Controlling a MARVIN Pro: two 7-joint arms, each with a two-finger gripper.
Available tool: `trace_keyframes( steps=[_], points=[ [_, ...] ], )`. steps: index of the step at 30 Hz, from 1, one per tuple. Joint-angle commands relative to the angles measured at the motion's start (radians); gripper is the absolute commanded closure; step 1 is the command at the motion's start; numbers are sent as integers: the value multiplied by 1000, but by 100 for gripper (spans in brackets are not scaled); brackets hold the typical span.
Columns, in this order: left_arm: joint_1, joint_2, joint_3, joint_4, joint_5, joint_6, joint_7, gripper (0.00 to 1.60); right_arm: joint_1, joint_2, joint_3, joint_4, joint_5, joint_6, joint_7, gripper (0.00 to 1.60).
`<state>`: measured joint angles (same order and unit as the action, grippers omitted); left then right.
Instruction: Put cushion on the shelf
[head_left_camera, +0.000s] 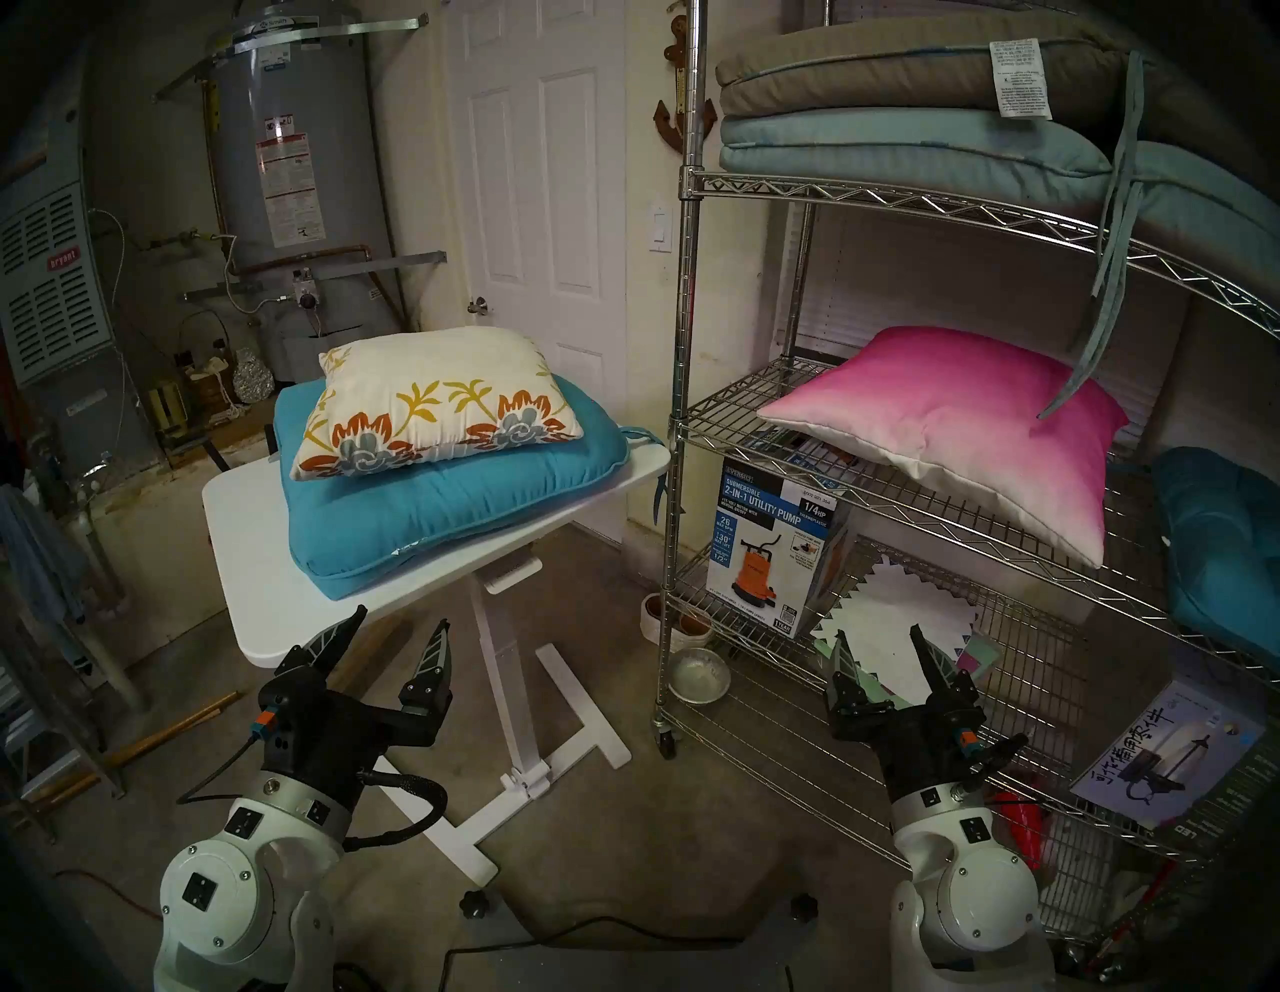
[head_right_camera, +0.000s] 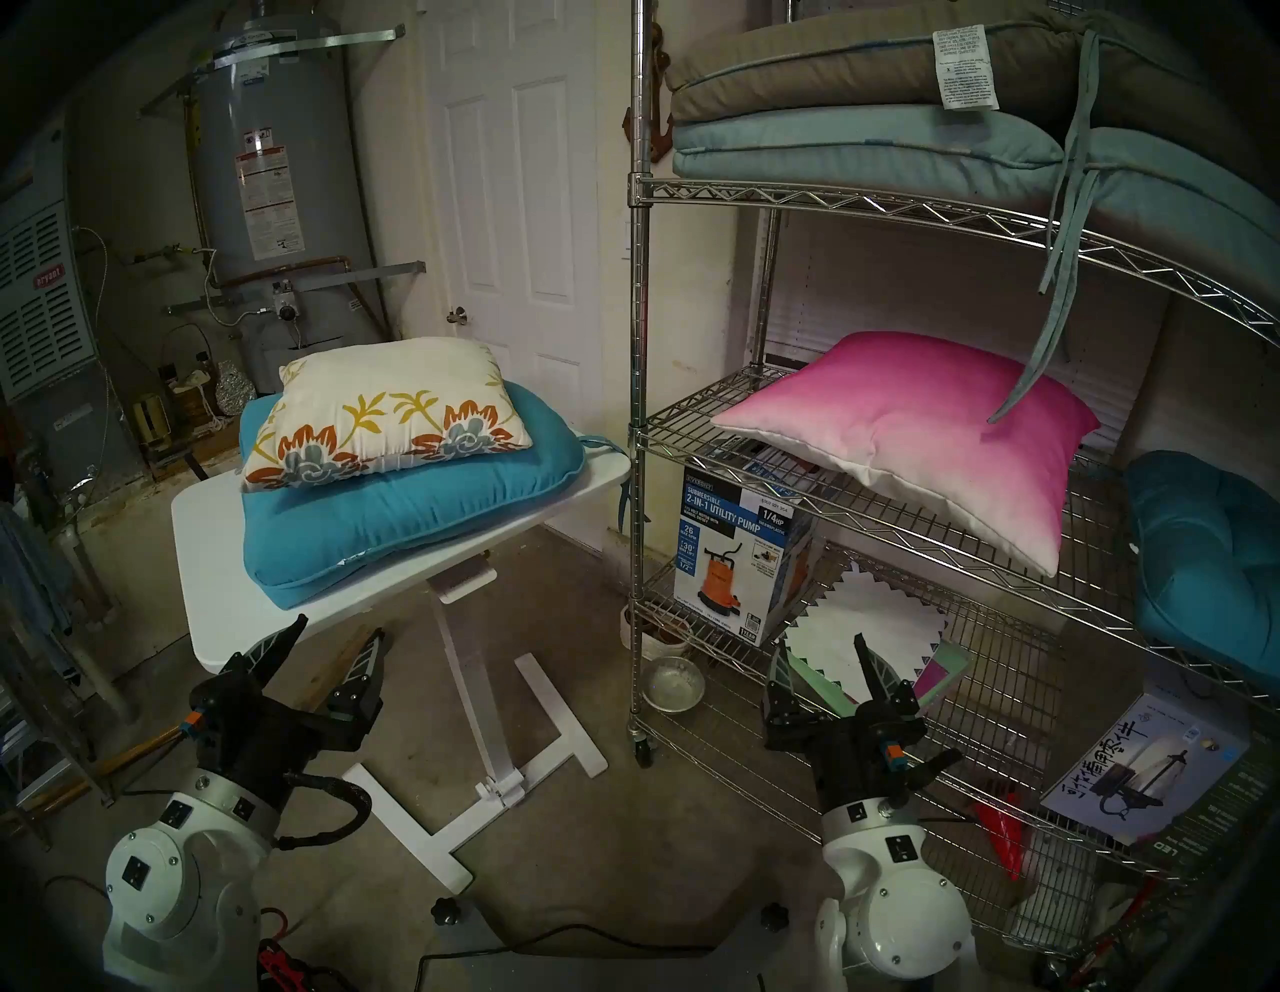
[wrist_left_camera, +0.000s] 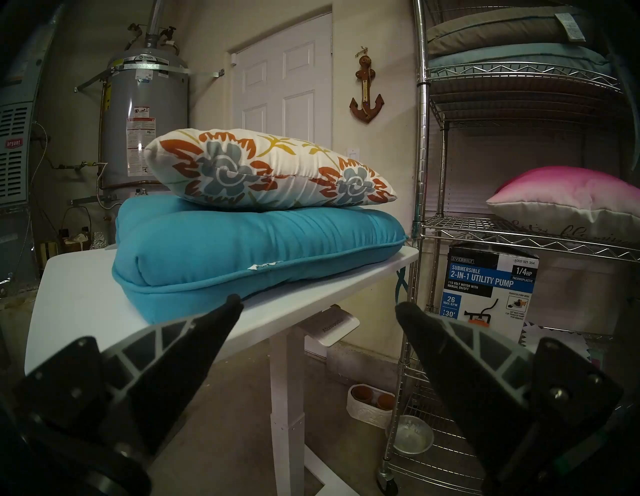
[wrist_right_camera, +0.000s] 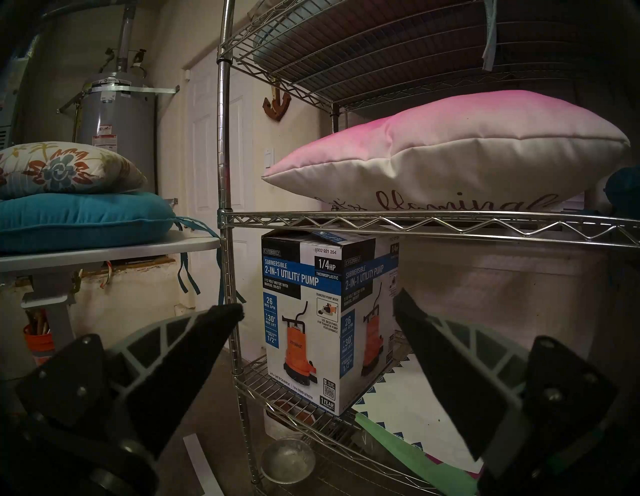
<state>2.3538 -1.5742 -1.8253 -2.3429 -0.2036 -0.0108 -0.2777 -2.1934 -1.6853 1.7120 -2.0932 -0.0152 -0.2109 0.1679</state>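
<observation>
Garage corner: water heater (head_left_camera: 305, 173) and door (head_left_camera: 540, 208) at the back, white table (head_left_camera: 263, 554) on the left, shelf (head_left_camera: 682, 415) on the right. The cushion (head_left_camera: 436, 409) is found on top of a teal cushion (head_left_camera: 450, 512) on the table, not yet touched. Both grippers are held low and short of everything, jaws spread wide and empty. The left gripper (head_left_camera: 395, 641) is judged the nearer one: the cushion lies ahead of and above its jaws, slightly to the left, as seen in the left wrist view (wrist_left_camera: 270, 169). The right gripper (head_left_camera: 880, 644) is pointed at the shelf's lower tiers, with the cushion well off to its left. The cushion's longer side is seen running left to right across the left jaws, with its seam edge presented to them. Shelf contents: stacked flat cushions (head_left_camera: 900, 111) on the upper tier; a pink pillow (head_left_camera: 956, 429) on the middle tier, with bare grid left in front of it; a pump box (head_left_camera: 776, 547) and papers (head_left_camera: 900, 623) below. A reach up and forward is judged to be needed.
</observation>
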Motion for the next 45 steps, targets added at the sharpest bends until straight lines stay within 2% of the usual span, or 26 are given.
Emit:
trace_keyframes(
  steps=[1, 38, 39, 41, 45],
  points=[
    [0, 1, 0, -18, 1, -2, -1, 0, 1, 1, 0, -19, 0, -3, 0, 0],
    [0, 1, 1, -18, 1, -2, -1, 0, 2, 0, 0, -19, 0, -3, 1, 0],
    [0, 1, 1, -18, 1, -2, -1, 0, 3, 2, -2, -25, 20, 2, 13, 0],
    [0, 2, 1, -17, 1, -2, -1, 0, 8, -1, -10, -36, 1, 6, 5, 0],
    [0, 2, 1, -17, 0, -2, -1, 0, 36, 7, -17, -37, 19, 22, 22, 0]
  ],
)
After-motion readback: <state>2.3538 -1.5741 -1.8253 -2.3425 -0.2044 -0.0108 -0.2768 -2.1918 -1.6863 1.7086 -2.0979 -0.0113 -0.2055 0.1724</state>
